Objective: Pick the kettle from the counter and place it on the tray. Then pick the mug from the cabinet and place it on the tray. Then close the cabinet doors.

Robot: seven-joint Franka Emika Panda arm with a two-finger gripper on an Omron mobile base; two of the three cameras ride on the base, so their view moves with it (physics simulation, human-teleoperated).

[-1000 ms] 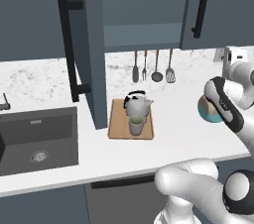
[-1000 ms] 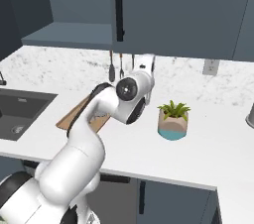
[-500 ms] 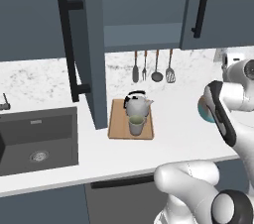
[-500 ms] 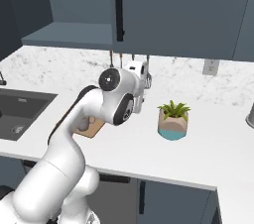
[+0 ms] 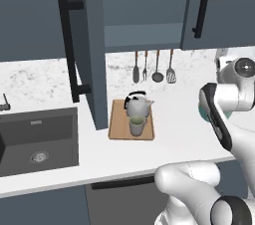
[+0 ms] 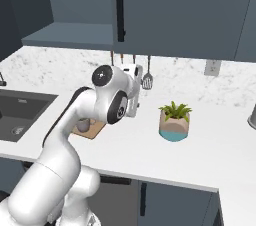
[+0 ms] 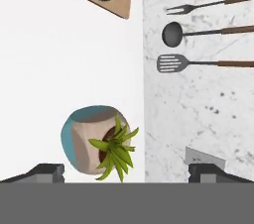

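Mid-frame, kettle (image 5: pixel 136 104) and mug (image 5: pixel 137 125) sit on tray (image 5: pixel 119 128); gripper (image 7: pixel 126 171) spread empty—swing to left cabinet door (image 5: pixel 89 45), push flat.

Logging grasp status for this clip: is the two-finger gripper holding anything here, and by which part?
Nothing is held. The gripper is open, its tips apart with only the teal-and-beige plant pot below on the white marble-look counter.

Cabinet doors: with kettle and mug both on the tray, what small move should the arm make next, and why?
Probably swing the open gripper up and left toward the open left cabinet door. The kettle and mug already sit on the tray, while the hand faces the plant pot, away from the door, whose bar handle juts out over the counter.
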